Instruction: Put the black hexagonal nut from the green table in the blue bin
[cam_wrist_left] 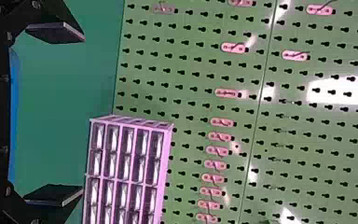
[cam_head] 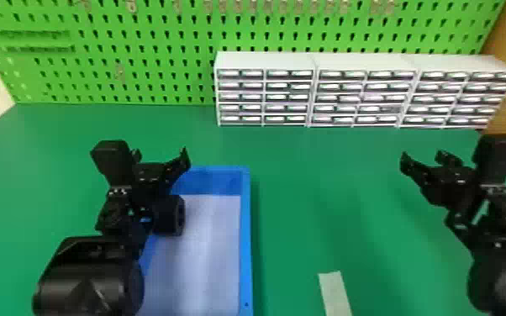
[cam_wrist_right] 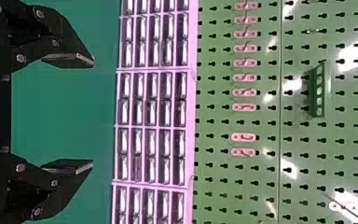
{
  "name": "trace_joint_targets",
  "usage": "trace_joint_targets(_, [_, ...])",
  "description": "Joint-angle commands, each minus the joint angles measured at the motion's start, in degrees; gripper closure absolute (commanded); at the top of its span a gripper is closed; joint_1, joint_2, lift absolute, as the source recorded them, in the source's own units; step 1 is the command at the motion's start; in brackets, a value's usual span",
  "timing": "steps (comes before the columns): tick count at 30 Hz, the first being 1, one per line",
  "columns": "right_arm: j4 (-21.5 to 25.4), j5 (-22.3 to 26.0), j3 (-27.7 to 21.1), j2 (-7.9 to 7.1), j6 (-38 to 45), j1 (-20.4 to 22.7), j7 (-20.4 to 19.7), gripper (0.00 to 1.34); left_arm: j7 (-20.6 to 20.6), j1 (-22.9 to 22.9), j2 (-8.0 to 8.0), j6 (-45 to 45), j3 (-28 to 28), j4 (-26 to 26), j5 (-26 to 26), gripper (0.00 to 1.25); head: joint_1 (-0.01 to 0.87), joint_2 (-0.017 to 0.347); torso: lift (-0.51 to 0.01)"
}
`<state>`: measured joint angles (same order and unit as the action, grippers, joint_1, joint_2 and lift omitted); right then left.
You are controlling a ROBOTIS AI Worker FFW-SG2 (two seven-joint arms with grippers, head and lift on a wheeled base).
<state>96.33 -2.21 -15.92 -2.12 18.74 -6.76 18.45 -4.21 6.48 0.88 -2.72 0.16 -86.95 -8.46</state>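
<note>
Both left tool and right tool, fingers apart, over green table; blue bin near left tool.

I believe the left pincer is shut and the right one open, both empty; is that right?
Not quite: the left pincer is open, its fingers standing apart in the left wrist view. The right pincer is indeed open, and both are empty.

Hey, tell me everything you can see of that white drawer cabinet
The drawer cabinet is a long, low box in three joined sections, its white frame plastic-looking. Each section has five rows of small, shiny-fronted drawers, which look closed. It stands upright at the back of the green table, before the green pegboard. Neither gripper touches it.
</note>
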Motion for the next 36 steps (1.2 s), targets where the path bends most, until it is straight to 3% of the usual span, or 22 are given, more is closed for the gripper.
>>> trace_joint_targets(1, [0.0, -0.1, 0.0, 0.09, -0.2, 0.4, 0.0, 0.5, 0.0, -0.2, 0.0, 0.0, 0.1, 0.0, -0.1, 0.14, 0.686, 0.051, -0.097])
trace_joint_targets(20, [0.3, -2.1, -0.9, -0.7, -9.8, 3.5, 0.0, 0.5, 0.0, -0.4, 0.0, 0.0, 0.5, 0.0, -0.2, 0.14, 0.686, 0.051, -0.097])
trace_joint_targets(36, [0.9, -1.7, -1.7, 0.27, -10.6, 3.7, 0.0, 0.5, 0.0, -0.3, 0.0, 0.0, 0.4, -0.1, -0.2, 0.14, 0.686, 0.051, -0.097])
